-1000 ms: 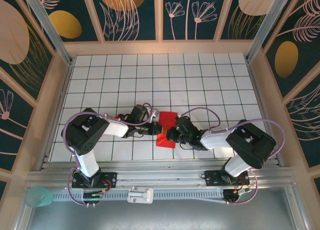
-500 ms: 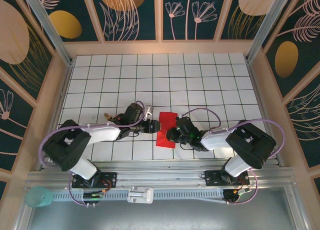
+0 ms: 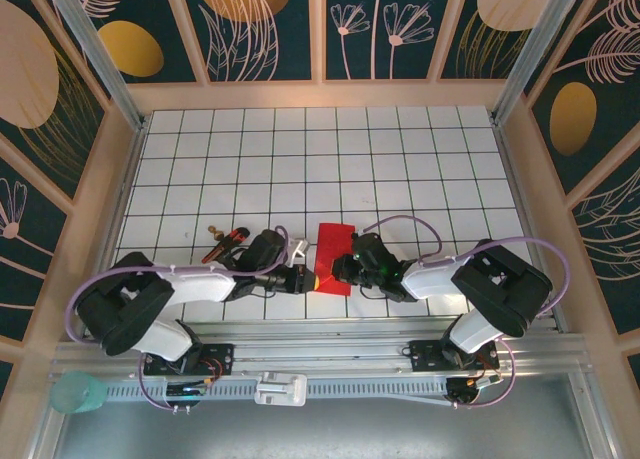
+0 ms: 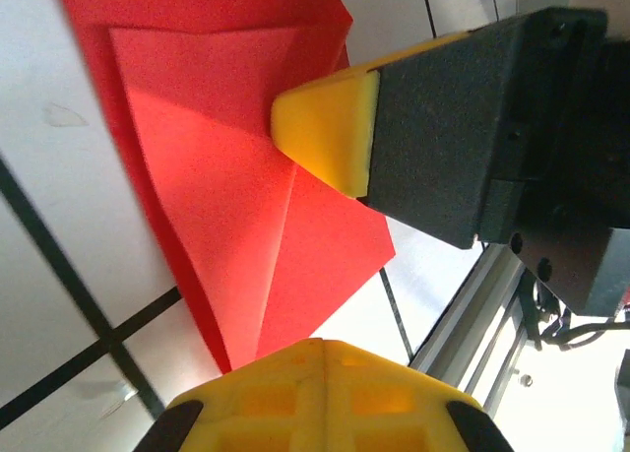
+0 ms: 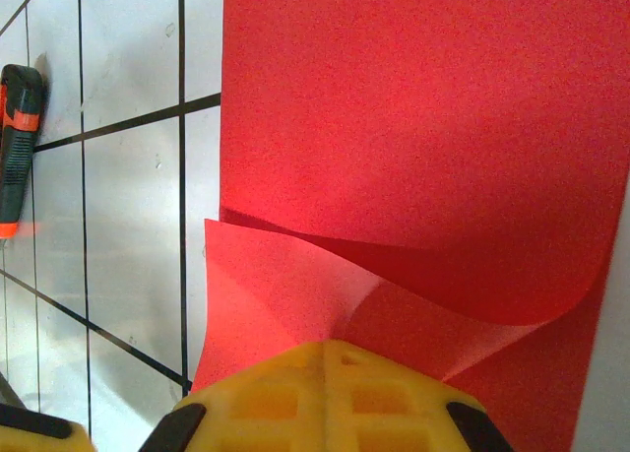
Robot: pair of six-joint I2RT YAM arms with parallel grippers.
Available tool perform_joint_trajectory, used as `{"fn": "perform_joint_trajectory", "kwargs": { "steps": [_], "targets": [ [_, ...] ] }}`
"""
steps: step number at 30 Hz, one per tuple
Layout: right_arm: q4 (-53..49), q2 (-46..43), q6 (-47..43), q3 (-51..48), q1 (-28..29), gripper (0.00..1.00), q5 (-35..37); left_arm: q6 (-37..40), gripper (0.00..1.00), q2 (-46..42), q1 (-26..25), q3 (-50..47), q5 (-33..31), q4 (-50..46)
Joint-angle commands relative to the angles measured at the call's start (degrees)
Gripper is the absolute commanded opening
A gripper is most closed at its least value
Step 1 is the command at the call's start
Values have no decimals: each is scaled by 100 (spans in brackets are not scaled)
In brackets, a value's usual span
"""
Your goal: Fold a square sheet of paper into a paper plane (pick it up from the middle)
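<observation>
White gridded tabletop [image 3: 400, 159] lies under both arms, ringed by flower-patterned walls [image 3: 260, 29]; the square sheet of paper [image 3: 335, 241] sits near its front edge, between the two grippers, creased into a smaller red shape with one flap bowing up off the layer beneath. Your right gripper [image 3: 341, 269] has its fingers closed together, tip resting on the folded layer; your left gripper [image 3: 308, 278] is closed too, at the sheet's near pointed corner, and you cannot tell whether it pinches any paper. Expect the sheet to be feather-light, limp and springy; it will likely slide on the smooth top and tear if dragged; pin one layer flat, and take hold gently at an edge or crease.
</observation>
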Motion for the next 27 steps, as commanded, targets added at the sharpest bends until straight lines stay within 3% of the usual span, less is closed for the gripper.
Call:
{"fn": "perform_joint_trajectory", "kwargs": {
  "steps": [1, 27],
  "targets": [
    [-486, 201, -52, -100, -39, 1, 145, 23, 0, 279, -70, 255, 205, 250],
    [-559, 280, -130, -48, -39, 1, 140, 905, 0, 1051, -92, 685, -732, -736]
  ]
}}
